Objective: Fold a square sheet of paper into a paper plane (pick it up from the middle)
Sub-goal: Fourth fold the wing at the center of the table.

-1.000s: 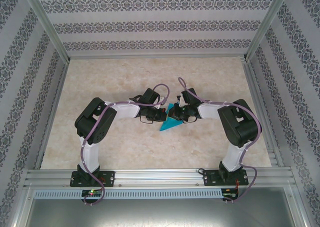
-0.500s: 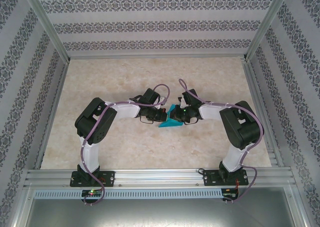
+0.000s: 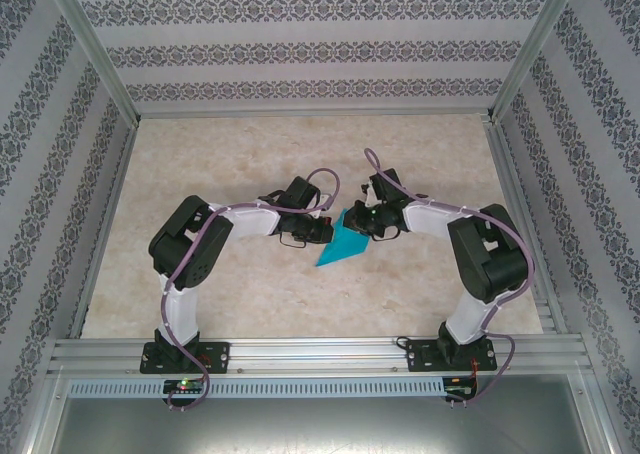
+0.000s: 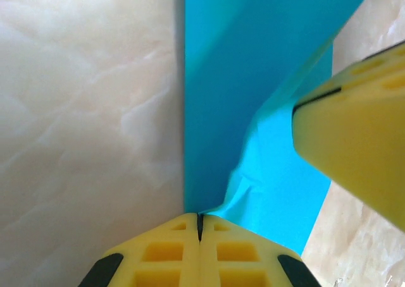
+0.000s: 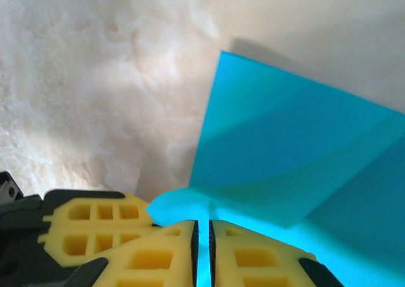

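Teal paper (image 3: 343, 242) sits mid-bench (image 3: 250, 304), partly folded, between the two wrists, low corner pointing toward the near-left. Left arm (image 3: 300, 209) comes in on the paper's left side. Its jaws are pressed together on a crumpled corner of the paper (image 4: 215, 78), seen in the left wrist view, with one flap standing up from the pinch and creased beside it. Right arm (image 3: 420, 214) is at the paper's right side. Its jaws are slightly open, and the paper shows through the gap, but they are not pinching it. One yellow finger (image 4: 354, 154) of the right arm lies over the paper's right part, and a yellow finger (image 5: 95, 227) of the left arm sits just left of the right jaws. Versus half a second ago, the paper looks longer and more spread out, not bunched short. The right forearm and elbow have swung further right and back from the paper. The left arm hasn't moved.
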Tool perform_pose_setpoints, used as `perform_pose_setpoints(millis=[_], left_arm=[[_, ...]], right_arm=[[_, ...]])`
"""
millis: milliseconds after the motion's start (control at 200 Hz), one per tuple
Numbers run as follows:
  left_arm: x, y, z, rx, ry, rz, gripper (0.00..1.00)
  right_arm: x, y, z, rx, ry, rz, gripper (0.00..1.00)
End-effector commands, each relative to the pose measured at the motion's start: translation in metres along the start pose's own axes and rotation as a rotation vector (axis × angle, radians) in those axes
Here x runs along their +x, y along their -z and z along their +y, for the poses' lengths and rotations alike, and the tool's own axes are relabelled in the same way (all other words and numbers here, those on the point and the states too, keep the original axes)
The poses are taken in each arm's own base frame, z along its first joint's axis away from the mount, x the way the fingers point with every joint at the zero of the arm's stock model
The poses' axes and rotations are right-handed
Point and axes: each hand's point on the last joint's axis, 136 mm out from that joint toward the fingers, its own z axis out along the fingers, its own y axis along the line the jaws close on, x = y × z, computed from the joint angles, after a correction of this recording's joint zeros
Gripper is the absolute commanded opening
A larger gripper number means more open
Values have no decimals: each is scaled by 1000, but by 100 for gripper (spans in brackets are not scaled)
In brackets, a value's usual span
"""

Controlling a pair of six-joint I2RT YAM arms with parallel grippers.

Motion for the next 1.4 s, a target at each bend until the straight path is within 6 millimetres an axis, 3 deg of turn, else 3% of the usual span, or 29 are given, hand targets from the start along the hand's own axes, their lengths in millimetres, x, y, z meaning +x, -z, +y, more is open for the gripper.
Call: perform_pose_setpoints(millis=[0, 350, 684, 894, 1149, 1279, 1394], left_arm=[[-3, 16, -8, -16, -34, -20, 6], [2, 17, -5, -34, -28, -3, 6], [13, 16, 3, -99, -25, 38, 6], [14, 21, -8, -107, -40, 44, 13], [3, 50, -23, -170, -83, -27, 28], [4, 58, -40, -129, -90, -56, 27], [15, 48, -46, -76, -74, -28, 21]], right_arm=[[-7, -6, -3, 20, 10, 12, 14], [-2, -22, -35, 116, -10, 53, 14], [0, -24, -36, 108, 7, 63, 13], [2, -24, -36, 99, 18, 67, 13], [4, -24, -33, 85, 27, 70, 13], [5, -23, -31, 72, 31, 71, 13], [6, -23, -28, 61, 33, 72, 12]])
